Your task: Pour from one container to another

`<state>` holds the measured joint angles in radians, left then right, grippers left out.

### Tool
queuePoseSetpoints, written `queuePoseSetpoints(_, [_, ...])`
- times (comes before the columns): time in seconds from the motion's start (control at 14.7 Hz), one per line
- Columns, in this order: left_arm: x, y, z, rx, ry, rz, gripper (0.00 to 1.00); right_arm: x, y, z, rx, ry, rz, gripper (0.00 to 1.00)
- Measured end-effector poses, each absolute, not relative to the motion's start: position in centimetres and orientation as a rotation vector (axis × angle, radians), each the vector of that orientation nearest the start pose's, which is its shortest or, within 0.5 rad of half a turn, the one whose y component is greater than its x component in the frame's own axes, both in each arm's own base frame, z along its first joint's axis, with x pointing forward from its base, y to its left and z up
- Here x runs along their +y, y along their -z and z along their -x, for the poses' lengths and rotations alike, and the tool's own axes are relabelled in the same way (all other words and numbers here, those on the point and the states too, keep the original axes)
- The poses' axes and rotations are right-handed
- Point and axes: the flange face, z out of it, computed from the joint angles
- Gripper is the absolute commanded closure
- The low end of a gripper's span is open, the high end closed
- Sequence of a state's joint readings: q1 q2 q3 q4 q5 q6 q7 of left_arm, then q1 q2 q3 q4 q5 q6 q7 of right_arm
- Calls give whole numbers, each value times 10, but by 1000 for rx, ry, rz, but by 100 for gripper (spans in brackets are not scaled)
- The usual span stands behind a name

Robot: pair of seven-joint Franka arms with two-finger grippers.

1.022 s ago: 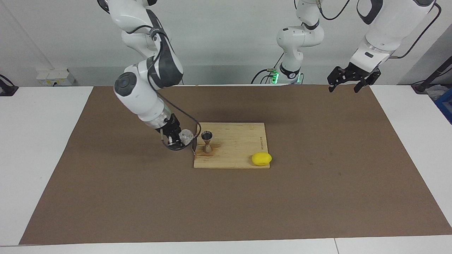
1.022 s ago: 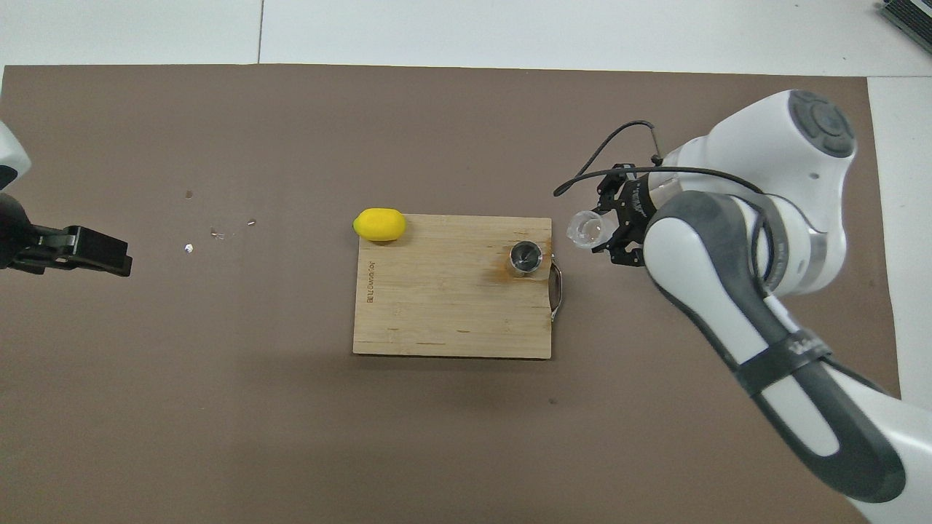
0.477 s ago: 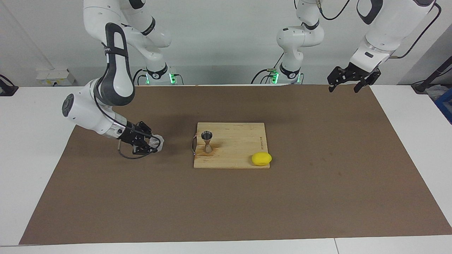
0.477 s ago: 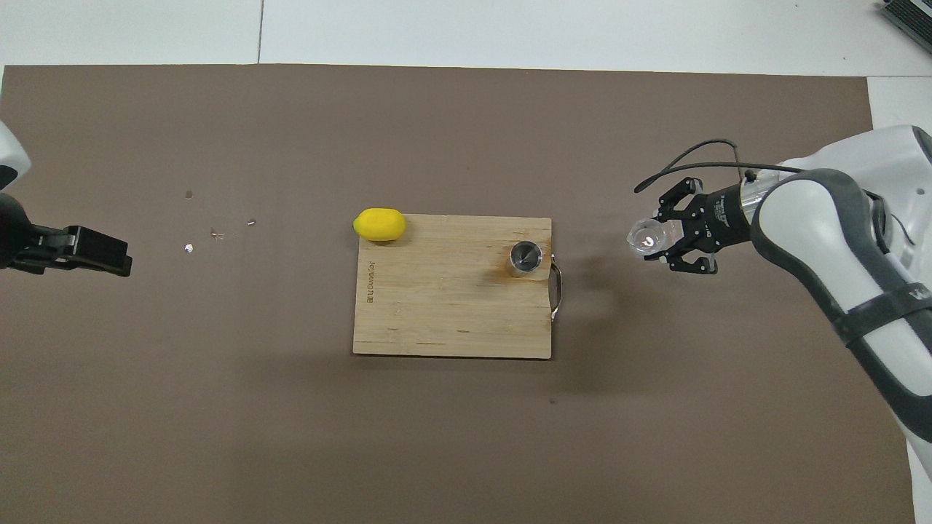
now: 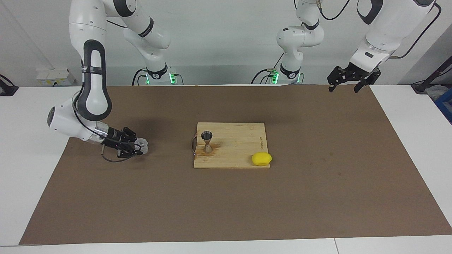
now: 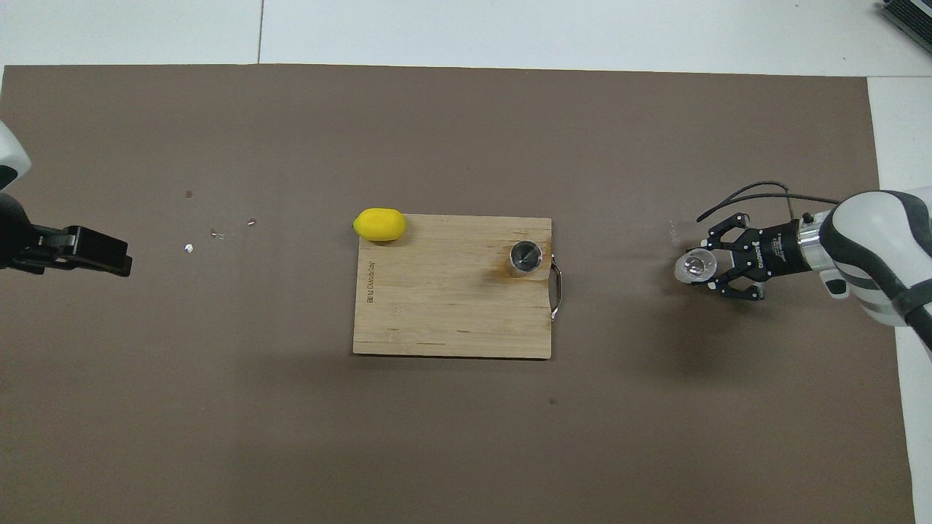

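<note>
Facing view: right gripper (image 5: 138,146) clamps the glass cup (image 5: 142,144) low over the mat, well apart from the jigger (image 5: 207,141) upright on the cutting board (image 5: 236,155); overhead view: left gripper (image 6: 102,251) waits spread wide, well off that board, so the pour looks done or not begun, I cannot tell which.

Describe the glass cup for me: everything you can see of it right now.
The glass cup is small, short and clear, with thick walls. The right gripper is shut on it from the side, low over the brown mat, at the right arm's end, well apart from the cutting board. Contents and mat contact cannot be judged.
</note>
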<state>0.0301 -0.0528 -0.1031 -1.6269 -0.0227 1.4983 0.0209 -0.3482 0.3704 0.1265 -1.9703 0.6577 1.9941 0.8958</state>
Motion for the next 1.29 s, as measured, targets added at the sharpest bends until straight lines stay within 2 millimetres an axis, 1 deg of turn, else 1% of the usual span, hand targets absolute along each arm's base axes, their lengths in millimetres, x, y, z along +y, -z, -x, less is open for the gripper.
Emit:
queuePoseSetpoints(0.07, [-43,-621,-528,149,-121,3151,0,-95,-270,-572,1787,-711,1882,38])
queuePoseSetpoints(0.14, [-43,-621,-528,149,-121,3151,0,-97,-269,-571,1791,-716,1867,0])
queuePoseSetpoints(0.41, [-43,-621,-528,149,-121,3151,0,-100,-271,-570,1796,-711,1860,0])
queuePoseSetpoints(0.61, [-43,-621,-528,149,-121,3151,0,-103,-285,-571,1789,-679,1864,0])
queuePoseSetpoints(0.68, [-43,-621,-528,149,-121,3151,0,-105,-292,-571,1780,-656,1885,0])
queuePoseSetpoints(0.82, [-43,-621,-528,149,-121,3151,0,-108,-311,-569,1733,-585,2016,0])
queuePoseSetpoints(0.95, [-43,-621,-528,149,-121,3151,0,-108,-333,-568,1678,-515,2128,0])
queuePoseSetpoints(1.16, [-43,-621,-528,149,-121,3151,0,-100,-366,-562,1549,-461,2269,0])
queuePoseSetpoints(1.29, [-43,-621,-528,149,-121,3151,0,-90,-379,-556,1399,-456,2402,0])
